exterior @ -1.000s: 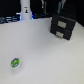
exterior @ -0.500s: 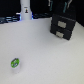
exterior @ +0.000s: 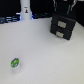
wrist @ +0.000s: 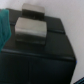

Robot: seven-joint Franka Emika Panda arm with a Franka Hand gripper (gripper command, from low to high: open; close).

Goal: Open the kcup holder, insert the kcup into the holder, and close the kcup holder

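A: Exterior view: the kcup (exterior: pixel 15 63) sits on the white surface (exterior: pixel 42 55), well apart from the kcup holder (exterior: pixel 62 27).

B: Wrist view shows the holder's front and top (wrist: pixel 37 37). The tool's grip? Cannot tell. Only the gripper has shifted.

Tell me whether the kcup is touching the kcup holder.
Apart. The exterior view shows the kcup low at its left, the kcup holder at upper right, bare table between.

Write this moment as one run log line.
stage: approach | black boxy kcup holder: drawers closed | small white green-topped kcup: on table, far from holder | gripper: above holder, state unclear
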